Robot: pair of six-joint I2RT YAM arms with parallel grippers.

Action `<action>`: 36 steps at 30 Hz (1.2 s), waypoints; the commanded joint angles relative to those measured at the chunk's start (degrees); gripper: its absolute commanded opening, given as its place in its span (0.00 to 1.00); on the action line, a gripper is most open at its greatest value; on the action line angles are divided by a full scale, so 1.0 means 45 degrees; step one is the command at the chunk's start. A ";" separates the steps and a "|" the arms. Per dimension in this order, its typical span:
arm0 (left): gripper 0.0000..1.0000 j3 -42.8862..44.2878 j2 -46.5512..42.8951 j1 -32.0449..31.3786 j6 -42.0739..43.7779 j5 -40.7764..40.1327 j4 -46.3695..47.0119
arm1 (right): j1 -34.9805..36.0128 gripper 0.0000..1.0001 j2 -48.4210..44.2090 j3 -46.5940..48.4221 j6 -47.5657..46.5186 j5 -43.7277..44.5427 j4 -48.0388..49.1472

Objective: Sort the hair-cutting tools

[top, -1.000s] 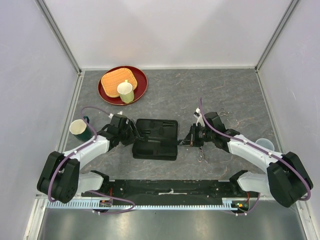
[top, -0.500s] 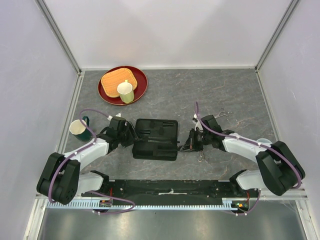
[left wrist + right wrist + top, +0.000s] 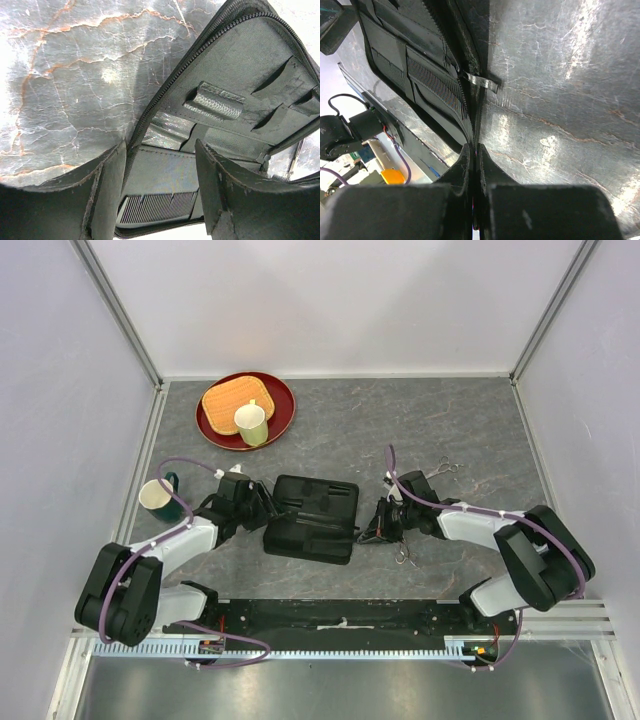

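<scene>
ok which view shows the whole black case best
The top external view: the black case lies open with its whole outline visible. The left wrist view shows only its inner pockets; the right wrist view shows only part of the case.

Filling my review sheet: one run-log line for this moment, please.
left jaws open around zip case edge; right jaws shut at its right edge; comb inside; two scissors on table

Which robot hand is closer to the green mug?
Left. The left gripper is beside the black case, just right of the green mug; the right gripper is across the case, farther away.
</scene>
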 commanded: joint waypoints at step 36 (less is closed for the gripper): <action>0.64 -0.0577 0.1034 -0.0164 -0.0550 0.2298 0.1430 | 0.1682 0.00 0.1769 0.0776 0.0901 0.2011 0.2372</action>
